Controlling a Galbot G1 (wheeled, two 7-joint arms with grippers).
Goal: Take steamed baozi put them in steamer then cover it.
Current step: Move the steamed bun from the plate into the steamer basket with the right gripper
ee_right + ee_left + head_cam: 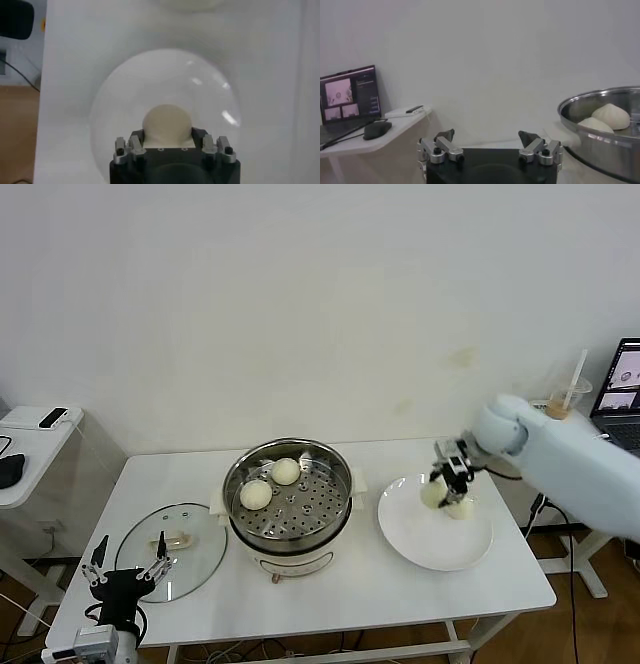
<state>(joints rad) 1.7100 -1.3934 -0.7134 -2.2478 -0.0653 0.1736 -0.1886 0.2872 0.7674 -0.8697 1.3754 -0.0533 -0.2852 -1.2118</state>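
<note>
A white tabletop [330, 584] is set against a plain white wall, with a side desk off to the robot's left. Nearest the robot, at the front left corner, the left gripper [128, 569] is parked just beside the cover [170, 562], which lies flat on the tabletop with its cream handle upward; its jaws are spread wide and nothing is held between them. Just to the right of the cover, at the middle of the tabletop, the steamer [288, 496] stands uncovered, and two steamed baozi [256, 495] are seen resting on its perforated tray, towards the rear left of it. Further right, a white plate [435, 529] lies well apart from the steamer's rim. Over the far part of that plate, the right gripper [447, 482] is held with its jaws pressed in on one baozi [166, 124], which is held well clear of the plate. A last bun [461, 507] sits on the plate just beside and below the held one. The relation that matters for the coming move is judged to be this: the steamer lies to the left of the right gripper, across the gap of bare tabletop, and free tray space is offered on the steamer's near and right side. The right arm is the nearer to the plate, the left arm the nearer to the cover.
</note>
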